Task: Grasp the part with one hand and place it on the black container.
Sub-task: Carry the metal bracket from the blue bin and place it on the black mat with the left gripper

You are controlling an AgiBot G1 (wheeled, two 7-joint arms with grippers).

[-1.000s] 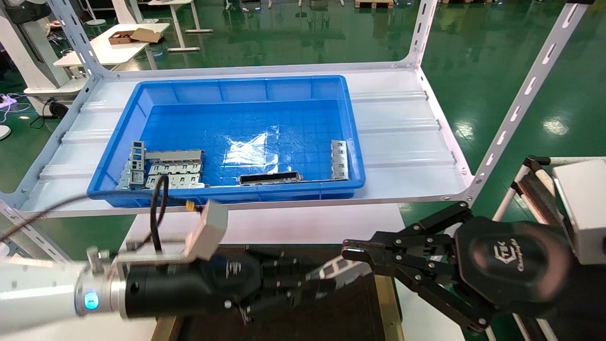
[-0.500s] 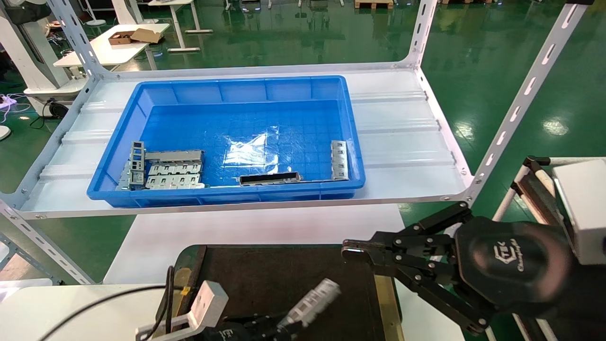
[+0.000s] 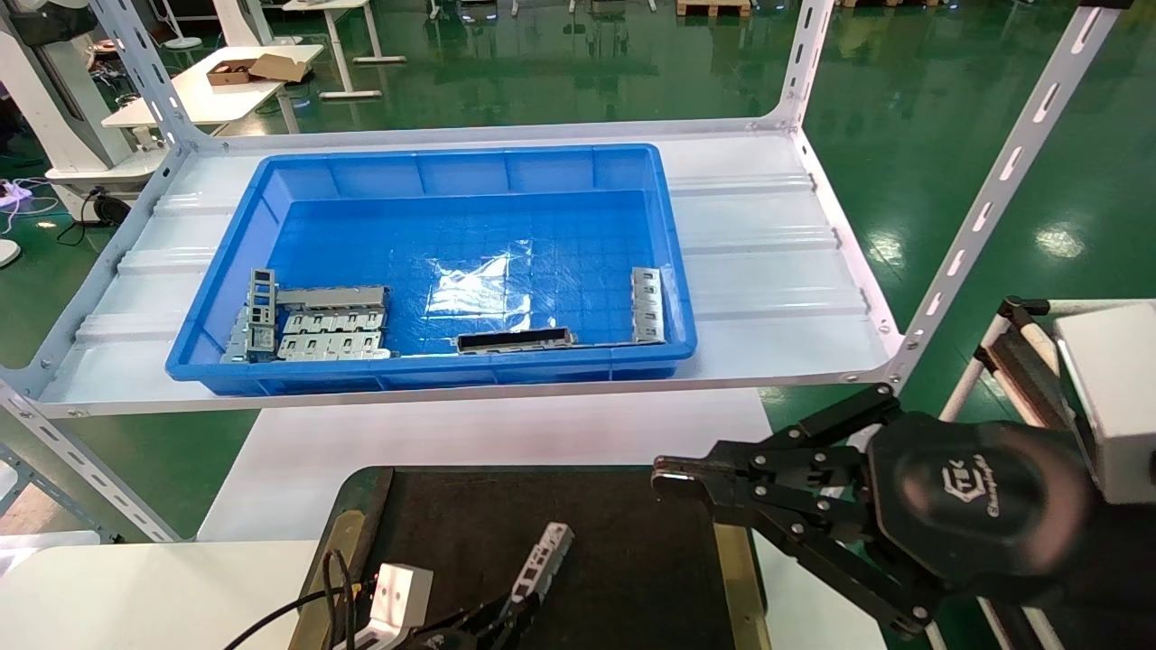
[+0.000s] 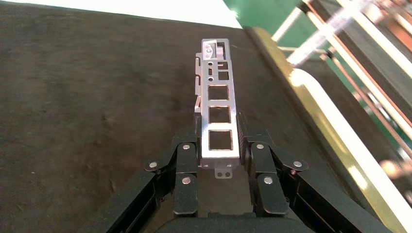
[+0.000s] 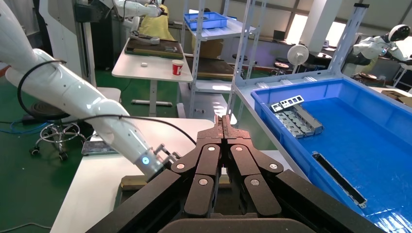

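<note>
Left tool (image 4: pixel 219 145) clamped on the part (image 4: pixel 217 114), low over the black container (image 3: pixel 623 578) with its far end near the surface; pickup done, release left; right tool (image 5: pixel 224 121) pinched shut, empty, parked beside the container.

The bin (image 3: pixel 433 271) sits on the shelf (image 3: pixel 777 262), behind the black container (image 3: pixel 623 560). In the bin, the plates (image 3: pixel 330 329) lie at its front left corner, the bar (image 3: pixel 515 339) along its front wall, and one more bracket (image 3: pixel 647 304) by its right wall. The part (image 3: pixel 540 561) is over the black container, near its middle, in the left gripper (image 4: pixel 219 160). The right gripper (image 3: pixel 686 477) is above the black container's right edge.
</note>
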